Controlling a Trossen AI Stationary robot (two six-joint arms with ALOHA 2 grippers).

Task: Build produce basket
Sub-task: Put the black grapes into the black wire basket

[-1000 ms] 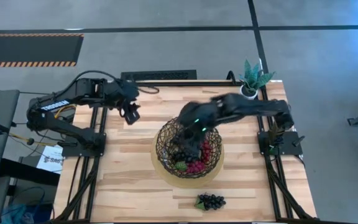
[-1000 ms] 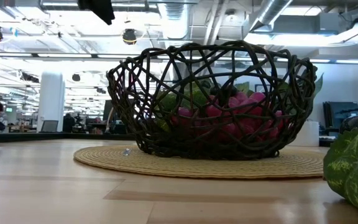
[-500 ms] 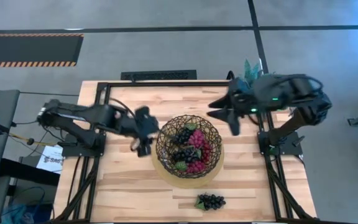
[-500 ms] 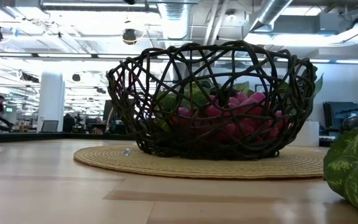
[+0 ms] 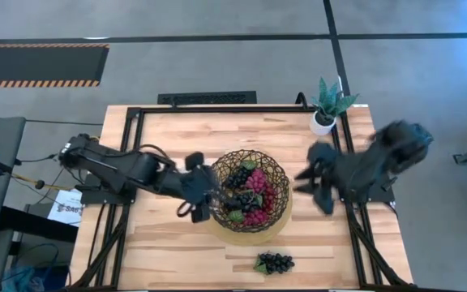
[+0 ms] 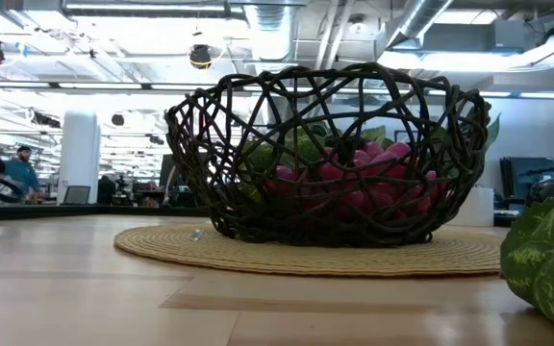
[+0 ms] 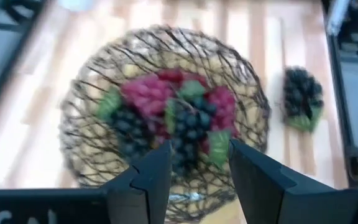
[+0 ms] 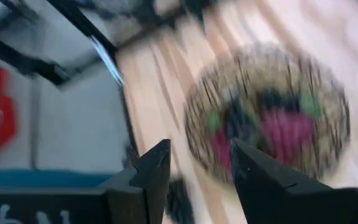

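The basket (image 5: 247, 193) sits on its tan round base (image 5: 278, 229) at the table (image 5: 169, 251) centre, holding red and dark grape bunches (image 5: 250, 195). One dark bunch (image 5: 274, 263) lies alone near the table's front edge. The left gripper (image 5: 203, 197) is just beside the basket's left rim, jaws narrowly apart and empty. The right gripper (image 5: 319, 185) is just right of the basket, jaws narrowly apart and empty.

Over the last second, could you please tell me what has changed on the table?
The right gripper left the basket, swung to the far right corner, then came down the table's right side. The left gripper travelled from the far left to the basket's left rim, jaws open. The grape bunches in the basket, the loose dark bunch at the near edge and the potted plant stayed put.
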